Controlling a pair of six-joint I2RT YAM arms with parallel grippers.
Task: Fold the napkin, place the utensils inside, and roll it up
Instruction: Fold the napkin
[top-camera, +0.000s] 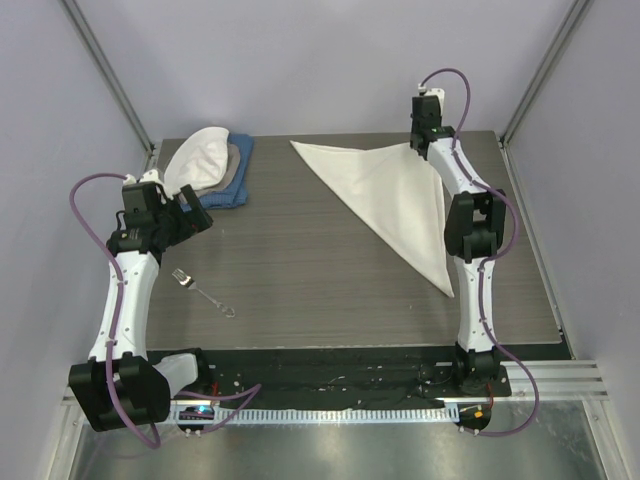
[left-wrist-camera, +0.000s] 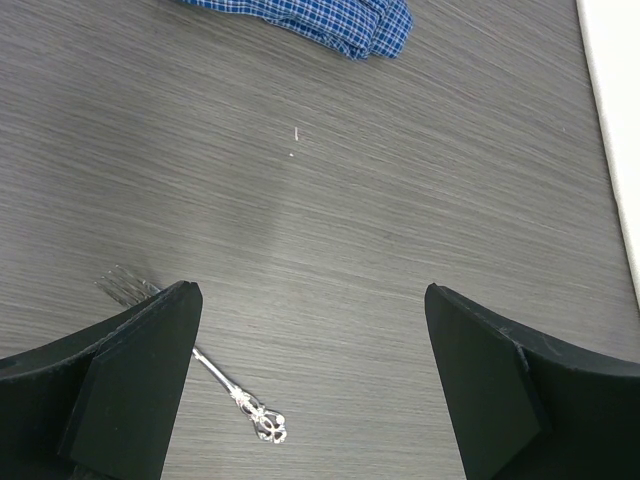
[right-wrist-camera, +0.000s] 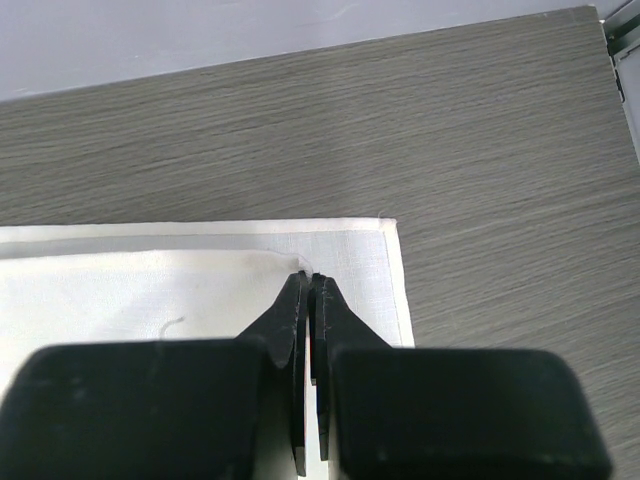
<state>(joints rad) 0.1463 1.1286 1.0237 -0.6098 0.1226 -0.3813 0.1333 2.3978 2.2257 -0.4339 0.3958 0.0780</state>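
Right tool (right-wrist-camera: 308, 278) is closed tight, with a pucker of the napkin (top-camera: 390, 195) pinched near its corner. The napkin is laid as a folded triangle at the upper right of the table (top-camera: 300, 260). Left tool (left-wrist-camera: 310, 292) is held wide open and empty over the fork (left-wrist-camera: 232, 388), mid-left in the top view.

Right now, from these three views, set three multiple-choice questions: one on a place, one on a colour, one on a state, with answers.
1. Where does the fork lie? A on the cloth stack; B on bare table; C in a claw.
2. The stack's bottom cloth is: A blue; B red; C green.
3. The right claw is: A wide open; B shut on the fork; C shut on the napkin.
Answers: B, wood grain lies under it; A, blue checks show at its edge; C, cloth puckers between its closed fingertips.
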